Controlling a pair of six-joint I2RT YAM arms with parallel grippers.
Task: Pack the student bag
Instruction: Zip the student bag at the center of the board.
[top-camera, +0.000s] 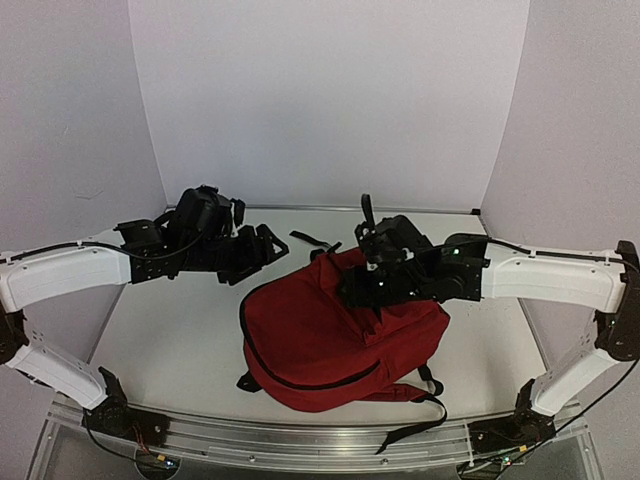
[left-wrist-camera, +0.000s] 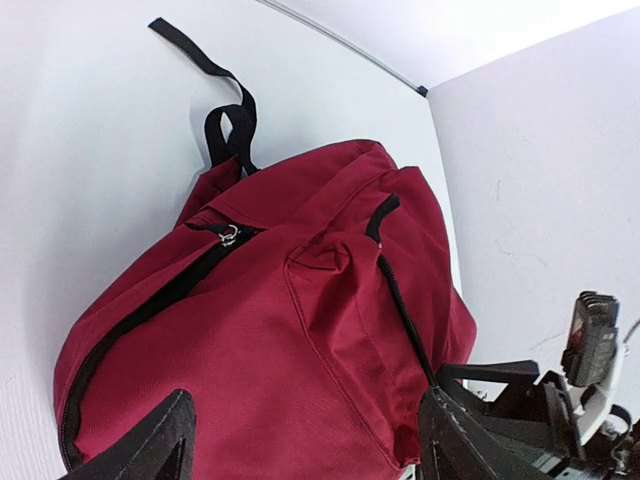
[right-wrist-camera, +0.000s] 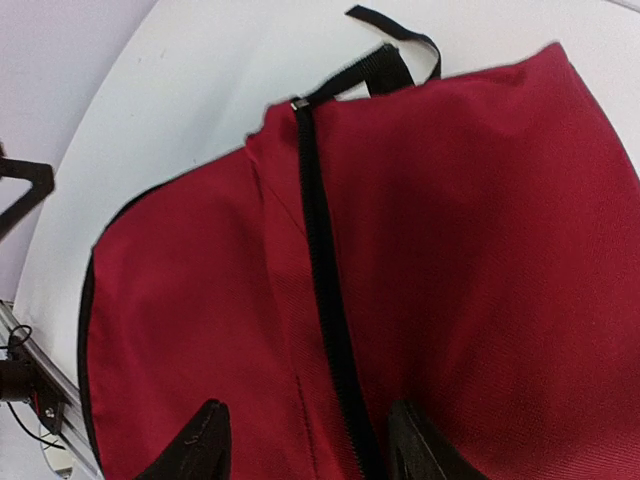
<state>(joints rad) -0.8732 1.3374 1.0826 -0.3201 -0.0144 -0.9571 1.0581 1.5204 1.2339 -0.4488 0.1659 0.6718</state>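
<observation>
The student bag (top-camera: 330, 340), a red backpack with black zippers, lies flat in the middle of the table. My left gripper (top-camera: 262, 250) is open and empty, hovering off the bag's far left corner; its wrist view shows the bag (left-wrist-camera: 300, 330) between the spread fingers (left-wrist-camera: 150, 450), with a zipper pull ring (left-wrist-camera: 229, 236). My right gripper (top-camera: 355, 290) is open and empty just above the bag's top; in its wrist view a shut black zipper (right-wrist-camera: 325, 270) runs down the bag (right-wrist-camera: 480, 250) between the fingertips (right-wrist-camera: 195, 445). No book is in view.
A black top strap (top-camera: 310, 240) trails on the table behind the bag, and shoulder straps (top-camera: 420, 420) hang over the table's front edge. White walls close in the back and both sides. My right arm (left-wrist-camera: 590, 400) shows in the left wrist view.
</observation>
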